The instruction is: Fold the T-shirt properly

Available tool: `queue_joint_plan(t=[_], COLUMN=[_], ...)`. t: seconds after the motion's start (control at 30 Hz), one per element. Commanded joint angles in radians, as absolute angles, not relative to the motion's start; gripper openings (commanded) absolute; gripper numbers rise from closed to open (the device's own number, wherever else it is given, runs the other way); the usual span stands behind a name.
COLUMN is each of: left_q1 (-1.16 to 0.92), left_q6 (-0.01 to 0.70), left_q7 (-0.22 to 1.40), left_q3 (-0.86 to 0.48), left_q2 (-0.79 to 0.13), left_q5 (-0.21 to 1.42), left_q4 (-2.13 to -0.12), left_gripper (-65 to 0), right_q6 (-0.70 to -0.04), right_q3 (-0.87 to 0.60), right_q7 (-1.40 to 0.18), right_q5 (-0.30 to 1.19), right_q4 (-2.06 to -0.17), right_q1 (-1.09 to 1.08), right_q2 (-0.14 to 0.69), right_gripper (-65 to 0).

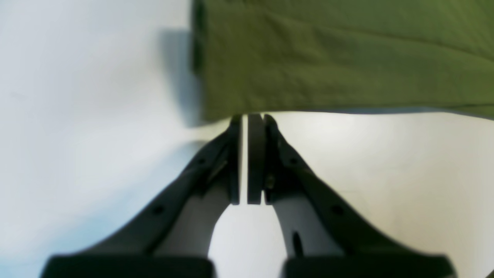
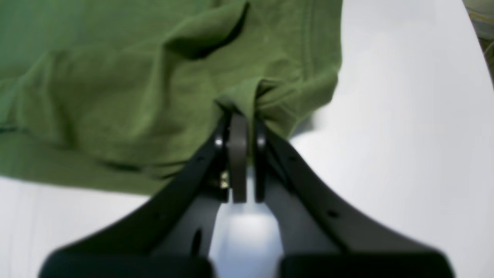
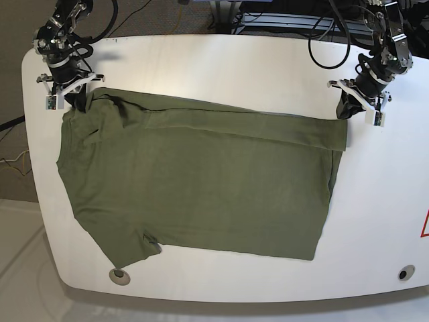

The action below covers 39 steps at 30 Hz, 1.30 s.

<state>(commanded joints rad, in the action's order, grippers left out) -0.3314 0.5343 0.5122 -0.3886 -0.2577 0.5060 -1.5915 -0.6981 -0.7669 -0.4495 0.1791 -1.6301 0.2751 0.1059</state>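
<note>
The olive-green T-shirt (image 3: 201, 181) lies spread on the white table (image 3: 221, 60), with its far edge turned over into a narrow folded strip. My right gripper (image 2: 245, 116) is shut on a bunched bit of the shirt's (image 2: 115, 77) stitched edge; in the base view it (image 3: 79, 100) sits at the cloth's far left corner. My left gripper (image 1: 247, 116) has its pads nearly together, pinching the very edge of the shirt (image 1: 328, 58) near a corner. In the base view it (image 3: 350, 107) is at the strip's right end.
Cables (image 3: 328, 40) and equipment run along the table's far edge behind both arms. Two round holes (image 3: 120, 274) (image 3: 402, 273) sit near the front edge. A red mark (image 3: 423, 225) shows at the right edge. Bare table surrounds the shirt on the right and far sides.
</note>
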Motion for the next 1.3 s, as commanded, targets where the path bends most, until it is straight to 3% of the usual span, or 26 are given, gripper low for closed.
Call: queue_joint_plan(t=[0.07, 0.2, 0.6, 0.93, 1.0, 1.3], left_q1=[-0.329, -0.315, -0.282, -0.274, -0.278, -0.300], left_q6=[0.536, 0.532, 0.517, 0.514, 0.510, 0.505], left_q7=[0.524, 0.549, 0.568, 0.546, 0.526, 0.526], left_q3=[-0.391, -0.396, -0.390, -0.385, -0.377, -0.380], left_q2=[-0.253, -0.243, -0.237, -0.238, -0.240, -0.246], left_q5=[0.500, 0.501, 0.541, 0.532, 0.520, 0.533], left_q4=[-1.587, -1.570, -1.508, -1.490, -1.494, -1.516], left_gripper=[-61.8, -33.6, -24.9, -28.7, -38.6, -60.9], right_q6=[-0.698, -0.698, -0.698, -0.698, -0.698, -0.698], right_q3=[-0.769, -0.774, -0.772, -0.773, -0.773, -0.770], right_q7=[-0.451, -0.453, -0.452, -0.454, -0.457, -0.457], right_q5=[0.181, 0.188, 0.187, 0.190, 0.186, 0.184], right_q4=[-1.631, -1.624, -1.620, -1.612, -1.617, -1.622], right_q1=[0.279, 0.274, 0.273, 0.263, 0.268, 0.270], right_q2=[0.106, 0.109, 0.102, 0.105, 0.104, 0.104], right_gripper=[-65.0, -65.0, -65.0, -65.0, -65.0, -65.0])
